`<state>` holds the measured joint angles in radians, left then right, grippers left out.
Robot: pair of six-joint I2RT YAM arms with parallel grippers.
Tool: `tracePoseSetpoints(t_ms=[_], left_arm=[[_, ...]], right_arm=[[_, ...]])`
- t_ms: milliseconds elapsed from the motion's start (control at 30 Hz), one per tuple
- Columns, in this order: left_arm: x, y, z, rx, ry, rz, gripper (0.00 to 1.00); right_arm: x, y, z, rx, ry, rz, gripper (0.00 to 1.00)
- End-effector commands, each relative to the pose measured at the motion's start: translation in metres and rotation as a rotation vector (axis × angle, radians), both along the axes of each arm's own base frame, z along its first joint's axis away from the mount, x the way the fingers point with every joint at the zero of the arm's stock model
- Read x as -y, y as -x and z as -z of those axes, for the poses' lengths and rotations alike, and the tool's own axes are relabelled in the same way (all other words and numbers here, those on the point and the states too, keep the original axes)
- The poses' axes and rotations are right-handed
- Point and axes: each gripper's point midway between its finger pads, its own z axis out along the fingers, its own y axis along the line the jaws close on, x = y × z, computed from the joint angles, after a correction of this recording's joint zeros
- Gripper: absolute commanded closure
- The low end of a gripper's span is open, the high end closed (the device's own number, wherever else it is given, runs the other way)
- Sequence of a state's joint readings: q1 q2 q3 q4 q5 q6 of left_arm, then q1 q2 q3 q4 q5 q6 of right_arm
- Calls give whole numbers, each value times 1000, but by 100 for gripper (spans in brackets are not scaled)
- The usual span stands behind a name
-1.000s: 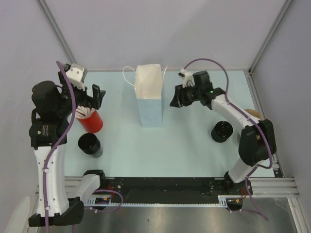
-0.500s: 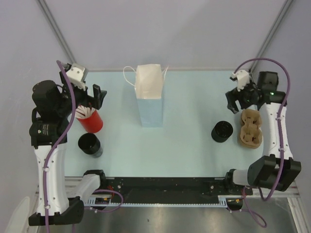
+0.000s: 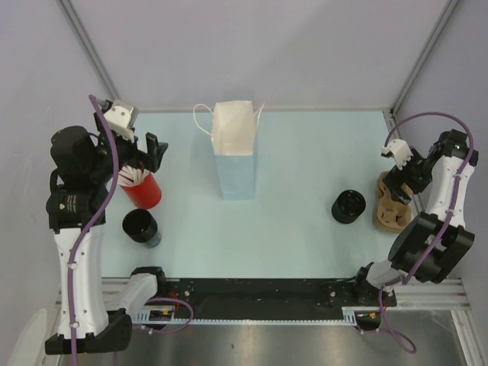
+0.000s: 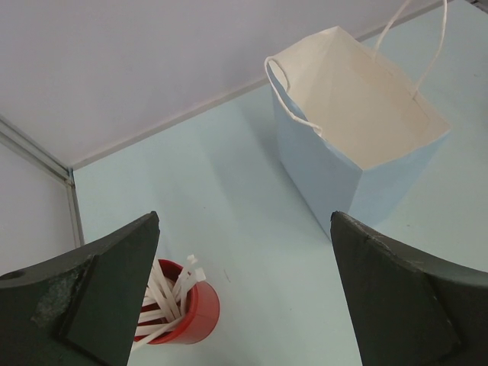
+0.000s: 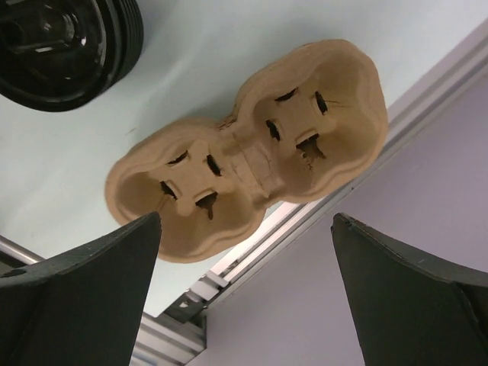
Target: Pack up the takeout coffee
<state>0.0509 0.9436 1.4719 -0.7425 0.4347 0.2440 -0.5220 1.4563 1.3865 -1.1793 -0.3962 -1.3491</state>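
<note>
**Right pincer (image 3: 395, 192) moved from bag (image 3: 235, 160) to carrier (image 3: 393, 207)**

Jaws are now spread wide, nothing pinched; it is held over the carrier at the worktop (image 3: 305, 168) right edge. Left pincer (image 3: 155, 151) is unchanged: spread, above the red straw cup (image 3: 141, 189). Takeout coffee (image 3: 348, 206) is left upright just beside the carrier, ungripped.

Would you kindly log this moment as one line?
left end effector: open, by red cup of white straws | right end effector: open, above brown pulp cup carrier | black lidded coffee cup: outside pale-blue paper bag
</note>
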Motion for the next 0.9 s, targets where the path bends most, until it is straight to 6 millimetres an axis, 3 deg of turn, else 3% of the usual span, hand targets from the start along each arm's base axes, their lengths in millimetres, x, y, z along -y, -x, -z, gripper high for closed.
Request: tracePoseSetpoints(t_ms=[0,133,467,767,867], left_arm=[[2,-3,3,-1,15,19,0],[-1,-8,8,-13,7,7,1],[2,0,-9,16,-97,73,1],[-10,3,35,-138,-206,76,0],[-8,6,40,-131,-195,82,1]], right_arm=[[20,-8,12,-23,49,-75,1],[21,-14,23,-31,24,-87,4],[25,-10,44,-105,24,-137,10],[28,-8,62,-149,9,-196,12],[26,-15,65,-132,6,-208,13]])
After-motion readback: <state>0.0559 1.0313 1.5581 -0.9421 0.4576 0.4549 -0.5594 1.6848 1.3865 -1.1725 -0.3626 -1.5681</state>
